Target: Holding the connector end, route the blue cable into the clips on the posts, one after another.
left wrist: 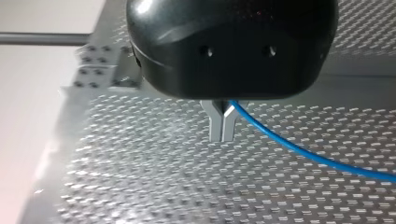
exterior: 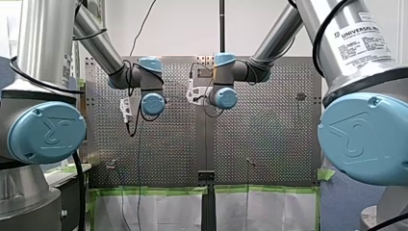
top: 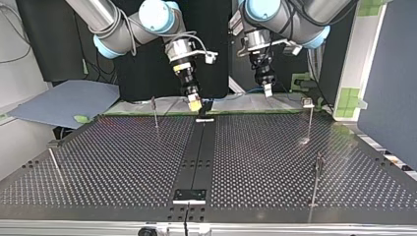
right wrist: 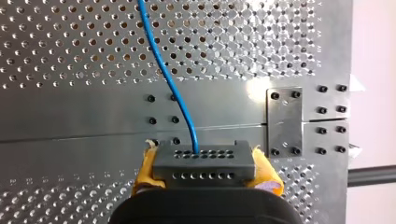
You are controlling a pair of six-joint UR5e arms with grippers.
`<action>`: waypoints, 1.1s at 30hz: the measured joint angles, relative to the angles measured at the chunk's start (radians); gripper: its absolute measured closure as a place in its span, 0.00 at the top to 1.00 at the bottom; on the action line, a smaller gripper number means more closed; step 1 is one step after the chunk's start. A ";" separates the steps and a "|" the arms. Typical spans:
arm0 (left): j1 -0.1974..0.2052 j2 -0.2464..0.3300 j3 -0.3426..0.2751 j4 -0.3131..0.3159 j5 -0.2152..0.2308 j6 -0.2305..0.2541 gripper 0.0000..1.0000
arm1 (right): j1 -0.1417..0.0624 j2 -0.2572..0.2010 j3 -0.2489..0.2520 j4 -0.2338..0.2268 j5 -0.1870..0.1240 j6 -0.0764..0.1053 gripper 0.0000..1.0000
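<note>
Perforated table [top: 275, 162]; R gripper [right wrist: 205, 170] clamps connector [right wrist: 201, 157], L gripper [left wrist: 222, 128] pinches blue cable [left wrist: 299, 149]

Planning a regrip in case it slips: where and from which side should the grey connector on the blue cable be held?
Grip the grey connector across its two short ends, as my right gripper's yellow pads do now, coming from behind, opposite the holed face where the blue cable exits. Those ends look flat and parallel, and that leaves the cable free.
</note>
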 joint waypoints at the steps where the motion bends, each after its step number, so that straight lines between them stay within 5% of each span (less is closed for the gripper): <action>1: 0.003 0.011 0.010 -0.011 -0.001 -0.002 0.02 | -0.001 0.006 -0.009 0.004 -0.002 0.000 0.00; 23: 0.074 0.210 0.096 -0.211 0.007 -0.007 0.02 | 0.043 0.032 -0.193 0.131 -0.060 0.000 0.00; 33: 0.109 0.225 0.154 -0.313 0.020 -0.015 0.02 | 0.073 0.033 -0.262 0.160 -0.062 0.015 0.00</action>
